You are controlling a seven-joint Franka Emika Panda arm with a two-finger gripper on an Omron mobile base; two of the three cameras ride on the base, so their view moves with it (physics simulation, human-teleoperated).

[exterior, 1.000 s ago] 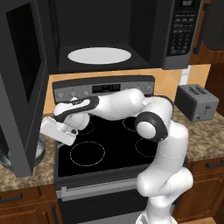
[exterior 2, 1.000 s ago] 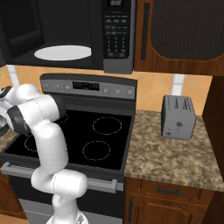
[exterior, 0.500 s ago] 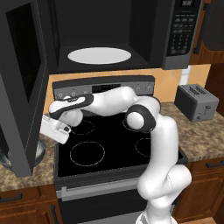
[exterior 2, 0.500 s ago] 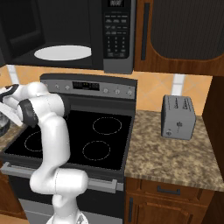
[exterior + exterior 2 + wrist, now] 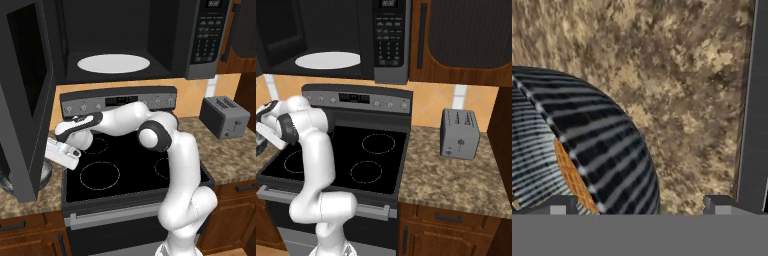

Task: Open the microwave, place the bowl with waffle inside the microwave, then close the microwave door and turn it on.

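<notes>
The microwave (image 5: 165, 35) stands open above the stove, its white turntable (image 5: 113, 63) bare. Its door (image 5: 25, 95) is swung out to the left. The streaked bowl (image 5: 587, 145) sits on the counter left of the stove, and a sliver of golden waffle (image 5: 572, 175) shows inside it. In the left base view the door hides much of the bowl (image 5: 45, 173). My gripper (image 5: 639, 205) is open just above the bowl's rim, one fingertip over the inside and the other over the counter. The white hand of the gripper (image 5: 60, 154) reaches low and left, seen at the frame edge as gripper (image 5: 266, 131).
The black stove top (image 5: 125, 165) lies beneath the arm, and its dark edge (image 5: 754, 125) runs beside the bowl. A grey toaster (image 5: 224, 116) stands on the right counter (image 5: 456, 175). The open door hangs close over the bowl's near side.
The arm has moved a little further left and down, the open hand already at the stove's left edge beside the bowl on the counter.
</notes>
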